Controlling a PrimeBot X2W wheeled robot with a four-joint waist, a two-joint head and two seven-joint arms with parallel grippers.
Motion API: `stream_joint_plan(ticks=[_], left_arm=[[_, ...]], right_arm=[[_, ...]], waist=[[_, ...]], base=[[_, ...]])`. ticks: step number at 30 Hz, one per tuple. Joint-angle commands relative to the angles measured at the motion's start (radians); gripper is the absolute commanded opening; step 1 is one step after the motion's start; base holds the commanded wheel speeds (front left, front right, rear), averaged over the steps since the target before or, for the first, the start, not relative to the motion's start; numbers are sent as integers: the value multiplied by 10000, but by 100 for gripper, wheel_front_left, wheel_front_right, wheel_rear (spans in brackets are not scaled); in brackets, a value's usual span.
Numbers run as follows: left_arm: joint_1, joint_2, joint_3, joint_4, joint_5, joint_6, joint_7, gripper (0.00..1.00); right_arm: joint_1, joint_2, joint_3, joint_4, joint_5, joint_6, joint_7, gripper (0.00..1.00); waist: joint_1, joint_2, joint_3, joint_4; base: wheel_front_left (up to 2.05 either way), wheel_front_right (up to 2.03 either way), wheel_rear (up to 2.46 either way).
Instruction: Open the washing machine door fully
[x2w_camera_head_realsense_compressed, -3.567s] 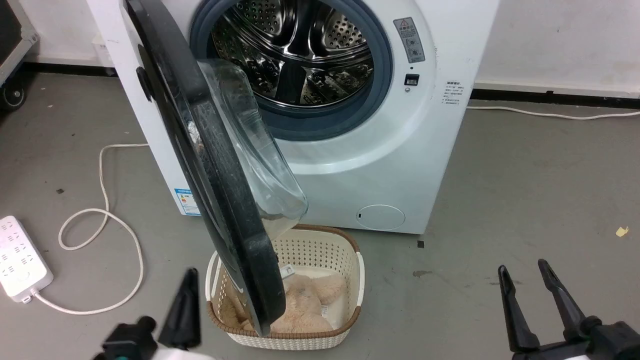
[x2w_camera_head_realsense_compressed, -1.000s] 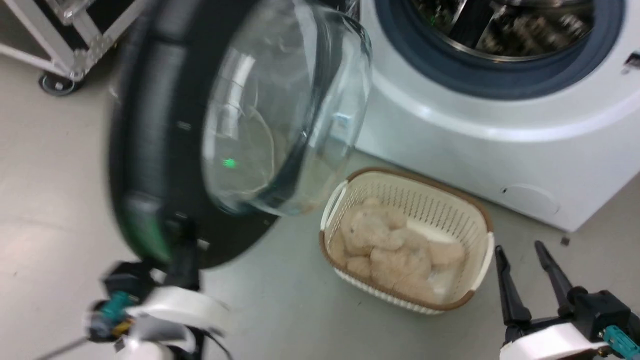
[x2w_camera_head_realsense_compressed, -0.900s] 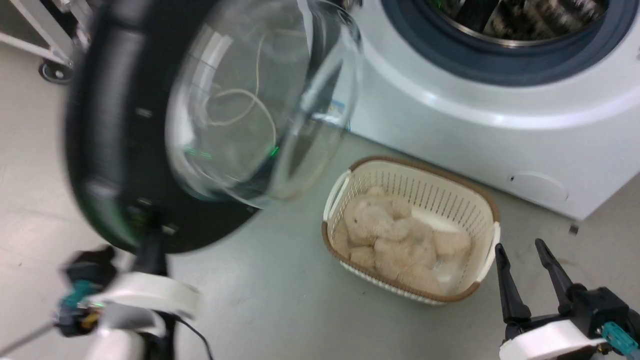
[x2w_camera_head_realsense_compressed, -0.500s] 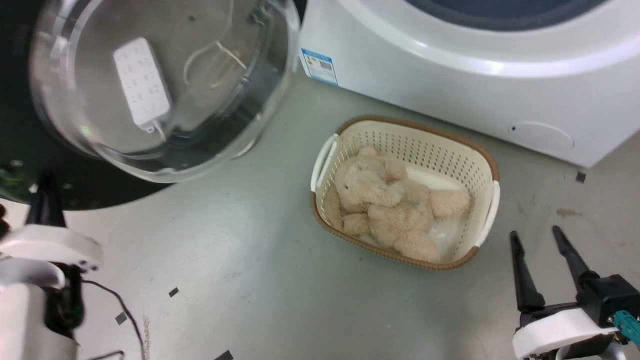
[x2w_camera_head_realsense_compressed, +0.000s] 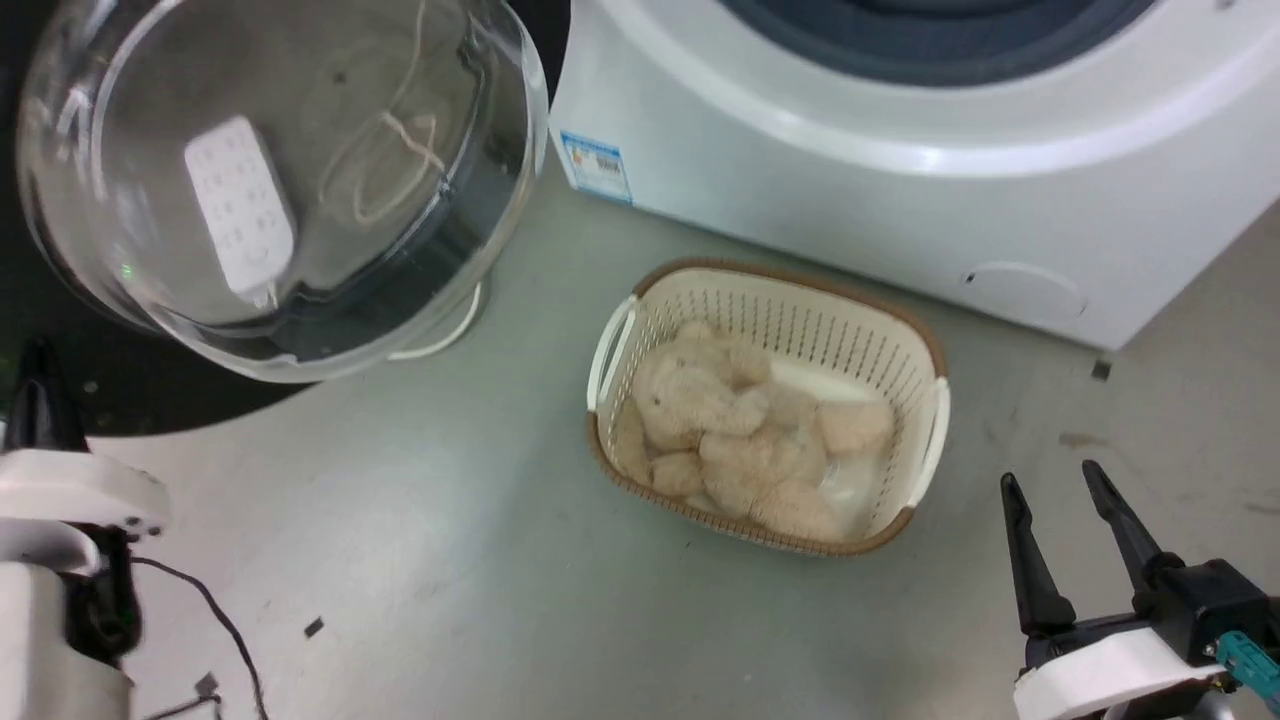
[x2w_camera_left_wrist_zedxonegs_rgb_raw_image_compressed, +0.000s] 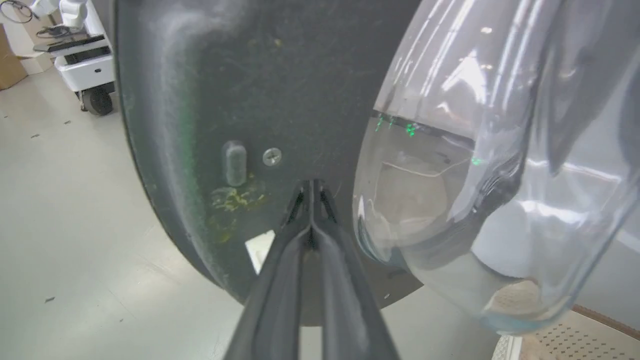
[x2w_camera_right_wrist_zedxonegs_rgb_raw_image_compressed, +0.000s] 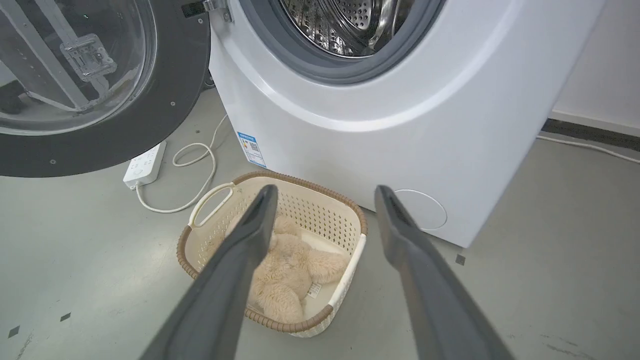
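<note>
Left gripper (x2w_camera_left_wrist_zedxonegs_rgb_raw_image_compressed: 311, 186) pressed together, tips against washing machine door (x2w_camera_left_wrist_zedxonegs_rgb_raw_image_compressed: 225, 75) mid-frame; could slip off its edge, door swings back. Right gripper (x2w_camera_head_realsense_compressed: 1050, 478) spread, idle lower right.

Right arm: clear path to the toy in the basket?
Likely yes: the right end effector is open and empty, aimed at the basket; the toy lies uncovered in it, and the door stands off to the side.
</note>
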Motion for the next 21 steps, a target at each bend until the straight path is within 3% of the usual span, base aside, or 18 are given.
stream_joint_plan(ticks=[1, 12, 21], left_arm=[[194, -112, -26, -125, 87, 39, -80, 0], [2771, -1931, -628, -4019, 1735, 169, -123, 0], [4272, -2728, -1814, -4801, 2172, -18, -124, 0]], right_arm=[[-67, 3, -11, 34, 49, -7, -75, 100], [366, 3, -237, 203, -41, -7, -519, 100], [864, 3, -1, -357, 43, -7, -581, 100]], waist=[[0, 0, -392, -125], [0, 0, -2482, -1253], [0, 0, -3024, -2379]], base=[[0, 0, 0], [0, 0, 0], [0, 0, 0]])
